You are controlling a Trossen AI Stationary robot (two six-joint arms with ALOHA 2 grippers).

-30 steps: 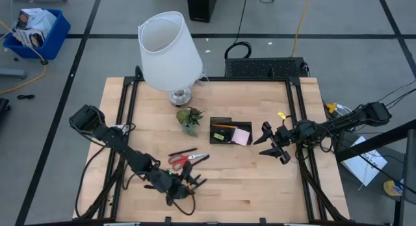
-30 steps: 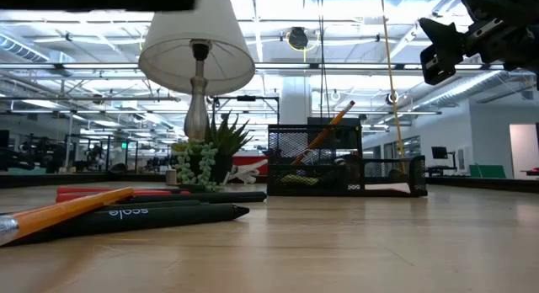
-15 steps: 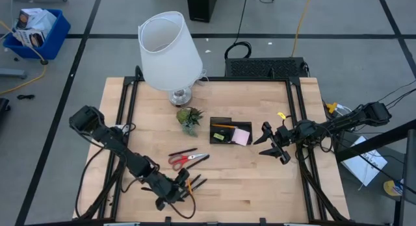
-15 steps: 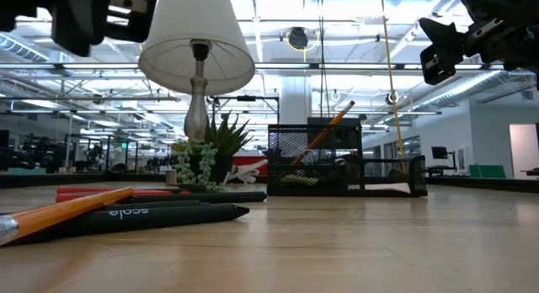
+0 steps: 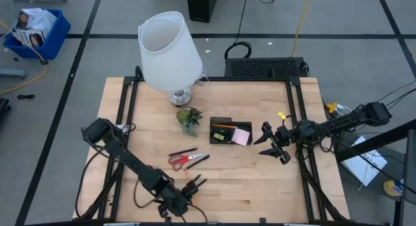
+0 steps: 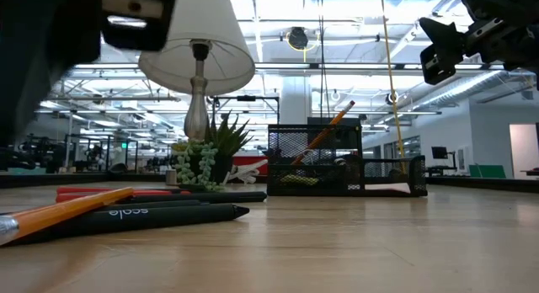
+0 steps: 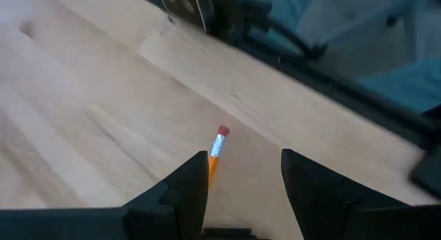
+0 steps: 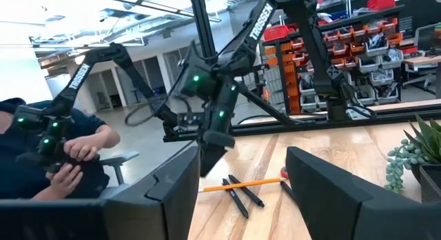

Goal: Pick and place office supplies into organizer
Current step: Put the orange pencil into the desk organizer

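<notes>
Left claw (image 7: 241, 181), fingers apart, hovers over orange pencil (image 7: 216, 149) at the tabletop (image 5: 260, 187) front edge, aligned to straddle it for pickup. Right claw (image 5: 273, 143), fingers apart, waits beside organizer (image 5: 231, 132). Scissors (image 5: 186, 159) lie mid-tabletop

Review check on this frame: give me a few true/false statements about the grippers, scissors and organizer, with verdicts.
1. The left gripper is open, with an orange pencil showing between its fingers. True.
2. The red-handled scissors lie inside the organizer. False: they lie on the table, left of it.
3. The right gripper holds a pen. False: it hangs open and empty to the right of the organizer.
4. A pink sticky-note pad sits in the organizer. True.
</notes>
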